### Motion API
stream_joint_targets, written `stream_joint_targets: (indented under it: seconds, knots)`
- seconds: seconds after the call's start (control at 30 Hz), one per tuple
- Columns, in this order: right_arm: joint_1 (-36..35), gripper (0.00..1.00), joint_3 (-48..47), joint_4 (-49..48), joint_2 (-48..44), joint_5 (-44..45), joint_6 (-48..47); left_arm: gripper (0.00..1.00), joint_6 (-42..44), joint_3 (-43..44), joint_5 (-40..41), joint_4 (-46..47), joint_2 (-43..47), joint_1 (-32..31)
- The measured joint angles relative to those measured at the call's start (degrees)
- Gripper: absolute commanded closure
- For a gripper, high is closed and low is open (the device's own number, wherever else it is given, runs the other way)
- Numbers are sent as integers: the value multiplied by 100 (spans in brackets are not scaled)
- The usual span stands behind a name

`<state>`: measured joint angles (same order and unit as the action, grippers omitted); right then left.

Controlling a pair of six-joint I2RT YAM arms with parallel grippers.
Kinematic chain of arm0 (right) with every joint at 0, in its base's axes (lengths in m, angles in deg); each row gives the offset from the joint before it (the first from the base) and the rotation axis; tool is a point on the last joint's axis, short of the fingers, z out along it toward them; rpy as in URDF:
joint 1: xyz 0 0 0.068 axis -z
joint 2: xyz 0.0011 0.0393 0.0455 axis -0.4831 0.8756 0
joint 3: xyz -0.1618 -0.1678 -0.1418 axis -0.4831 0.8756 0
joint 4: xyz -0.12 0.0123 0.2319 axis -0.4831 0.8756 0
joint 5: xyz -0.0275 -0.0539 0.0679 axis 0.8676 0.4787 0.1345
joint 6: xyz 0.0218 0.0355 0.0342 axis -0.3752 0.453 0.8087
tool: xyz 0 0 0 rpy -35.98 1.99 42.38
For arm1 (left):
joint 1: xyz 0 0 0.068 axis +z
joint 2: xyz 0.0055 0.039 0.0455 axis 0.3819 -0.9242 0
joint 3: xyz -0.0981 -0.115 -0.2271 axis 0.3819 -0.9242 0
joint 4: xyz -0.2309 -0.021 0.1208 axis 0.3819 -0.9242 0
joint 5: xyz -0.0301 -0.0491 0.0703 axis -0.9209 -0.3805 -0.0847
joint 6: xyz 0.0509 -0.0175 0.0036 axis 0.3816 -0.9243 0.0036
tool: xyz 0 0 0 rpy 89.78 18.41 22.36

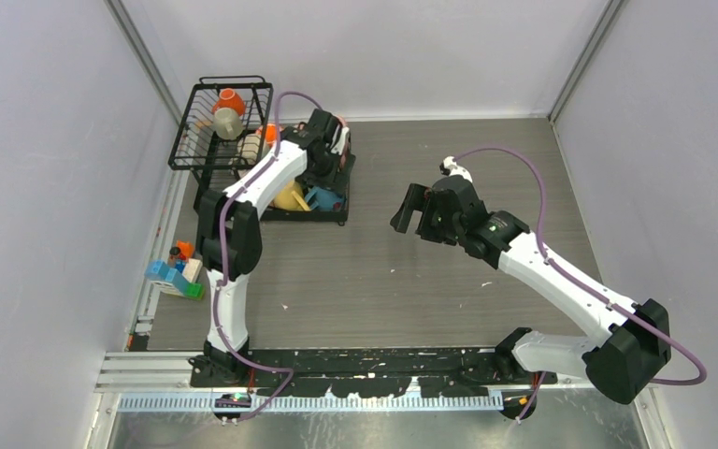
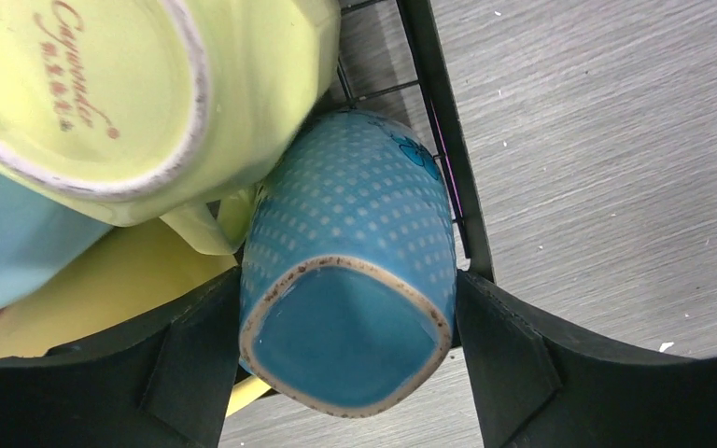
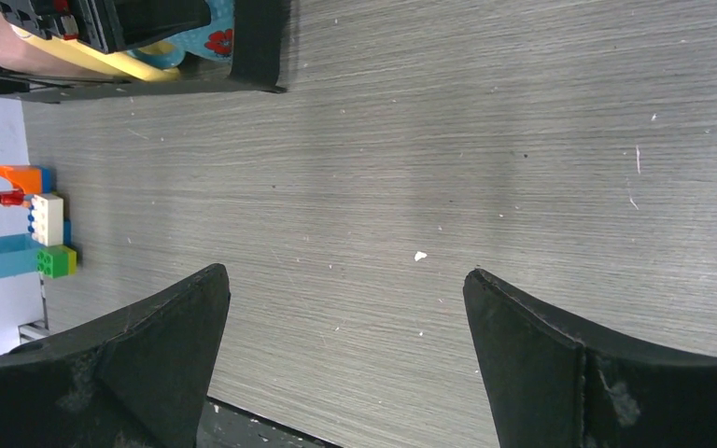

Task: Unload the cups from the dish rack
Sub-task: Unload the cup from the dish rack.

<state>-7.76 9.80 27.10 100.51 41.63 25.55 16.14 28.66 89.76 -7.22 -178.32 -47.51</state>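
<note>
Cup (image 2: 345, 317) between closing left jaws, right jaws open

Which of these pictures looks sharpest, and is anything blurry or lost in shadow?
Top external view: soft, even light, only faint shadows on the grey wood-grain table. Left wrist view: the blue dotted ceramic mug is crisp, the pale yellow-green mug beside it a little soft. Right wrist view: table grain sharp, the right gripper's black fingers nearly featureless dark.
</note>
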Motion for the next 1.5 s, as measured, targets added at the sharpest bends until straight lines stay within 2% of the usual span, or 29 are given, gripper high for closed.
stream_joint_targets:
  seconds: [0.07, 0.37, 0.5, 0.9, 1.2, 1.5]
  knots:
    - [0, 0, 22, 2, -4, 0, 0, 27, 4, -59, 4, 2, 0, -22]
    - [0, 0, 33, 17, -7, 2, -2, 71, -9, -44, 96, -11, 0, -81]
    - [0, 0, 33, 20, -7, 0, -17, 82, -7, 76, 221, -170, 0, -81]
    - [0, 0, -57, -22, 125, -44, -42, 95, -210, 1029, 514, -892, -2, -118]
    - [0, 0, -63, -297, 151, -221, -39, 100, -452, 1432, 605, -1421, -2, -118]
    - [66, 0, -63, -951, 146, -592, -44, 100, -885, 1711, 411, -1814, 59, -118]
